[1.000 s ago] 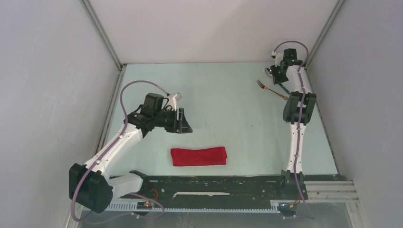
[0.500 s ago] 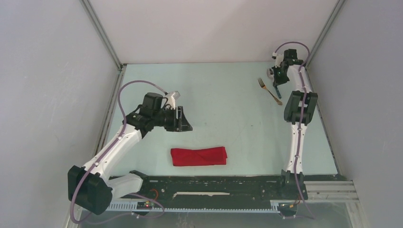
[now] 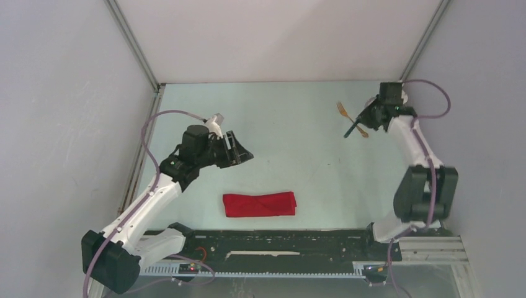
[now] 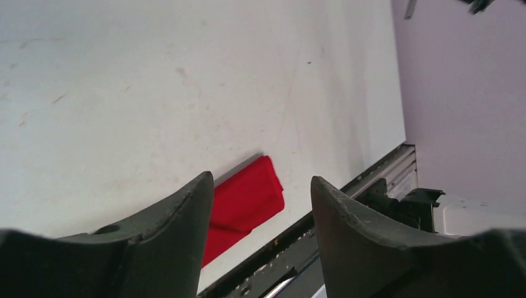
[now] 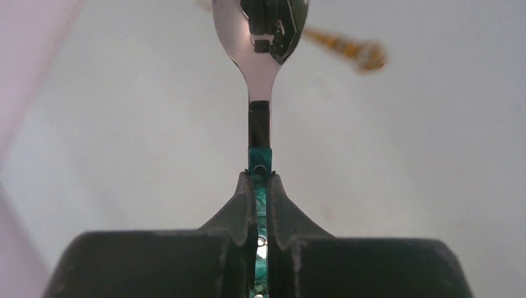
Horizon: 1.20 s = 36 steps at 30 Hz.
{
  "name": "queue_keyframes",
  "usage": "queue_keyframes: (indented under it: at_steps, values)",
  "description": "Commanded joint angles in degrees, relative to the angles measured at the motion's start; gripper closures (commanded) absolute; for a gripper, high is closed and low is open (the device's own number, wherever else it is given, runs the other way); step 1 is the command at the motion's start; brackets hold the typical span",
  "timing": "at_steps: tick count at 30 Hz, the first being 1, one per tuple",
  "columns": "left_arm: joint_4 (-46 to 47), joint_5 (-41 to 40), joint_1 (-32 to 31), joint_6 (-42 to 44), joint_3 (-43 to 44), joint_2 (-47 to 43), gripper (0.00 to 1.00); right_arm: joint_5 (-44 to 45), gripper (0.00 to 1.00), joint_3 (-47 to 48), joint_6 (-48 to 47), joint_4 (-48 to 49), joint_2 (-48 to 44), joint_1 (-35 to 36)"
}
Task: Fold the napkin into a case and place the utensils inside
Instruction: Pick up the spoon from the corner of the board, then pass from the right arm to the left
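Observation:
The case (image 3: 259,204), the red napkin folded into a narrow flat strip, lies near the front middle of the table. It also shows in the left wrist view as a red case (image 4: 248,197) beyond my fingers. My left gripper (image 3: 239,152) hovers open and empty to the back left of it, and the left gripper (image 4: 260,181) shows a wide gap. At the back right, my right gripper (image 3: 368,118) is shut on the teal handle of the spoon (image 3: 352,130). The spoon (image 5: 260,37) lies crosswise in the right gripper (image 5: 260,180). The gold fork (image 3: 347,115) lies on the table under it, a blurred fork (image 5: 347,48) in the right wrist view.
A black rail (image 3: 279,239) with both arm bases runs along the table's near edge. White walls with metal frame bars (image 3: 133,46) close the table in on the left, back and right.
My right gripper has shut on the spoon and lifted it off the table beside the fork, its arm swinging out to the right. My left gripper has tilted and shifted slightly, still open.

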Motion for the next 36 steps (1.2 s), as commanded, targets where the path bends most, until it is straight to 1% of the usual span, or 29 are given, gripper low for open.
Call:
queue_keyframes:
  at_steps: [1, 4, 6, 7, 8, 10, 16, 17, 19, 21, 28, 34, 35, 36]
  values:
    - [20.7, -4.1, -3.9, -5.1, -3.7, -1.4, 0.35, -1.8, 1.0, -14.9, 21.6, 11.9, -12.9, 13.1]
    - [29.4, -2.5, -6.7, -4.0, -4.5, 0.3, 0.35, 6.6, 1.0, -19.6, 25.1, 10.8, -18.7, 25.7]
    - [30.5, -1.7, -9.1, -0.7, -3.6, 2.0, 0.35, 11.8, 1.0, -21.2, 26.5, 11.5, -21.1, 34.0]
    - [30.9, 0.1, -10.0, -0.1, -3.2, 3.0, 0.35, 14.3, 1.0, -21.5, 27.3, 11.4, -21.9, 37.4]
    - [31.3, 1.6, -10.8, 0.1, -3.1, 3.8, 0.35, 16.2, 1.0, -21.8, 28.4, 11.2, -22.5, 40.2]
    - [31.8, 3.1, -12.3, 0.4, -3.8, 4.6, 0.35, 17.2, 1.0, -22.0, 29.8, 12.6, -22.8, 44.4]
    - [32.1, 2.9, -16.4, 0.5, -7.5, 4.7, 0.36, 22.7, 1.0, -22.0, 33.0, 14.4, -23.4, 54.4]
    - [33.5, 3.5, -16.5, -0.2, -9.0, 4.2, 0.37, 23.4, 1.0, -22.0, 33.0, 14.4, -23.5, 55.1]
    - [32.9, 1.9, -16.6, 0.7, -10.0, 3.1, 0.38, 24.1, 1.0, -22.2, 33.9, 13.4, -24.2, 55.8]
    - [31.5, 2.1, -16.6, 2.1, -9.5, 3.6, 0.39, 23.1, 1.0, -23.6, 32.7, 16.2, -25.2, 56.4]
    - [30.6, 4.4, -16.8, 3.3, -7.2, 6.6, 0.47, 24.5, 1.0, -23.8, 32.2, 14.8, -27.5, 57.7]
    - [27.9, 5.8, -16.7, 5.2, -5.0, 8.5, 0.49, 25.8, 1.0, -23.8, 31.7, 15.1, -27.9, 59.3]
    - [27.7, 6.1, -16.7, 5.7, -4.9, 8.5, 0.52, 25.8, 1.0, -23.8, 31.6, 15.2, -27.8, 59.5]
    - [27.5, 6.5, -16.7, 6.2, -4.8, 8.7, 0.59, 25.8, 1.0, -23.8, 31.3, 15.5, -27.7, 59.7]
